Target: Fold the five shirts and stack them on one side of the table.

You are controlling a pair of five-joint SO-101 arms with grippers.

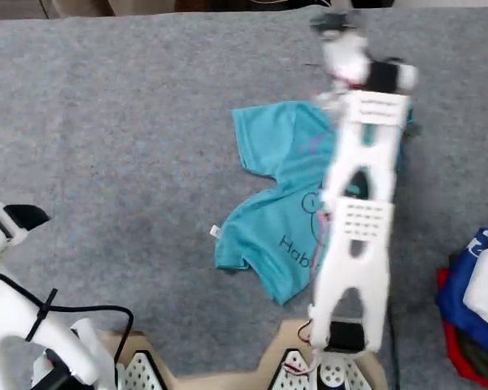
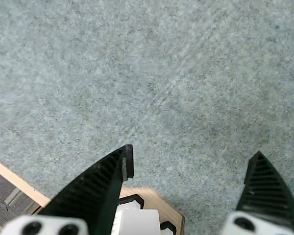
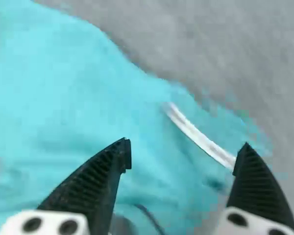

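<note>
The teal shirt lay crumpled and unfolded on the grey mat, right of the table's centre, with one sleeve pointing left. The right arm reached out over the shirt to its far edge. The right gripper was positioned just above the teal cloth beside the white neck band, with its fingers spread apart and holding nothing. The left gripper was at the near left corner, above bare mat, also with its fingers spread wide and empty. A pile of shirts, in blue, red and white, sat at the near right edge, well apart from the teal shirt.
</note>
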